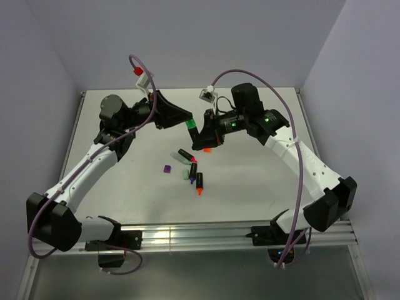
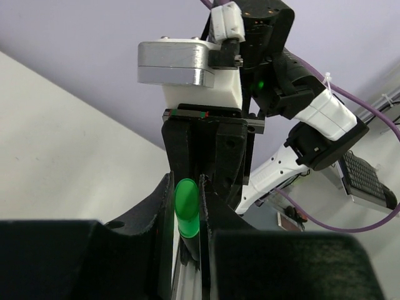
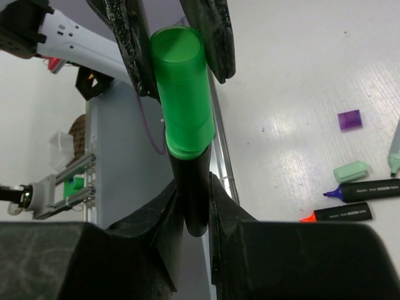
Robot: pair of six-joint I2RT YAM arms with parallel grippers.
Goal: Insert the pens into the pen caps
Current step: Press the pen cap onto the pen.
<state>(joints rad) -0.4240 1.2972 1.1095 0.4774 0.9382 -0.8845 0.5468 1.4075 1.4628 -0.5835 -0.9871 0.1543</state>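
A: Where is the green plastic cap [image 3: 181, 87]?
B: Above the white worktop [image 1: 125, 187], pinched by the left hand [image 3: 178, 44], seated on the black-barrelled marker pen [image 3: 187, 169].
A: And the right hand [image 3: 194, 195]?
B: Closed tight on that pen's barrel.

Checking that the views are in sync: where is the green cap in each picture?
Top: green cap at centre, between the two gripper tips.
Left wrist: green cap at lower centre, in the left gripper.
Right wrist: green cap at upper centre, on the pen.
Shared landmark: the right gripper, holding the pen, seen in every view.
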